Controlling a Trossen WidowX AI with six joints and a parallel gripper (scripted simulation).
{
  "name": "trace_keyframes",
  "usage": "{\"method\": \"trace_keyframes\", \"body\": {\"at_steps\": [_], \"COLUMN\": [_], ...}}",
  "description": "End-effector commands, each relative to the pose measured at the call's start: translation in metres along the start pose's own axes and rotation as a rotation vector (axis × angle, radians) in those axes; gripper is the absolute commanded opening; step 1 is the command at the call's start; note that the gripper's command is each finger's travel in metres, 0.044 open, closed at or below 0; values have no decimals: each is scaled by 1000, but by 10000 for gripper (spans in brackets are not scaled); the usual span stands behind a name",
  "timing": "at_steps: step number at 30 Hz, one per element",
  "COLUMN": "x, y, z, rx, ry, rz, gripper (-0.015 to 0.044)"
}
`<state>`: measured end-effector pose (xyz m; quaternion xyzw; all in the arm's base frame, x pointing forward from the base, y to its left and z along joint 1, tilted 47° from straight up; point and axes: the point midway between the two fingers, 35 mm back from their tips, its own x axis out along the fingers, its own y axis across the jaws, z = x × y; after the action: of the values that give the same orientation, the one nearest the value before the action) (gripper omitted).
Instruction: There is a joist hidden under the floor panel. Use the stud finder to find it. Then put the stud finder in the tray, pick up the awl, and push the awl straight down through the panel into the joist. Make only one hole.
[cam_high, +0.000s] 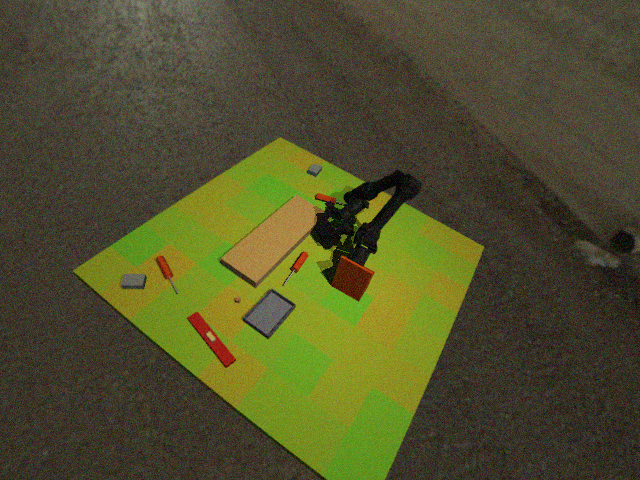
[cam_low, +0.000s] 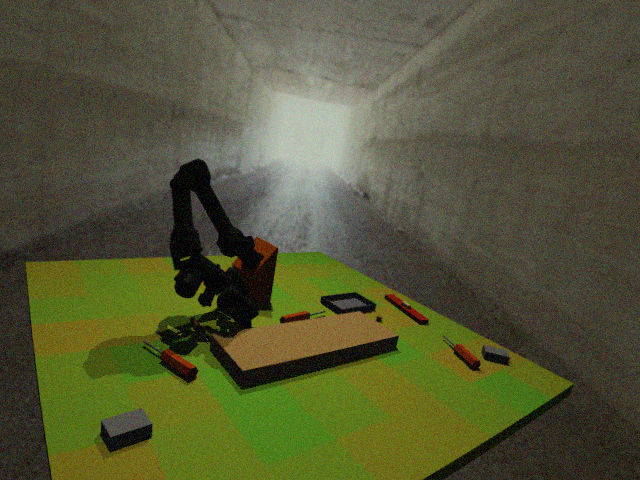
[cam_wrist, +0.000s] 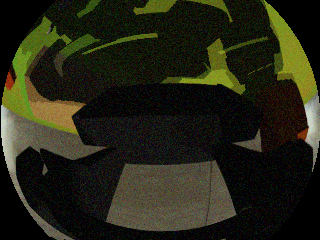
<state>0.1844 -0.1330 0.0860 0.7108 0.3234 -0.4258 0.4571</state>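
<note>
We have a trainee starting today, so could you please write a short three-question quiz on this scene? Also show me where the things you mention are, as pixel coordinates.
1. True or false: the tray (cam_high: 269, 313) (cam_low: 348, 302) holds a screwdriver-like tool.
2. How many orange-handled tools lie on the patchwork mat (cam_high: 372, 351) (cam_low: 289, 439)?
3. Fill in: the small light patch sits on the long ____ bar (cam_high: 211, 339) (cam_low: 406, 308).

Key: 1. False; 2. Three; 3. red
</note>
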Motion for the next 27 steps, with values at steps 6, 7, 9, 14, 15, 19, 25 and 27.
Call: {"method": "trace_keyframes", "body": {"at_steps": [6,7,9,14,15,19,25,27], "x": [1,1,1,0,0,-4,-24,-24], "y": [0,0,0,1,1,1,0,0], "z": [0,0,0,1,1,1,-8,-8], "rx": [-4,-4,-4,-3,-3,0,2,2], "ry": [67,74,86,118,119,109,158,158], "rz": [-2,-1,1,6,6,12,34,34], "gripper": [0,0,0,0,0,0,0,0]}}
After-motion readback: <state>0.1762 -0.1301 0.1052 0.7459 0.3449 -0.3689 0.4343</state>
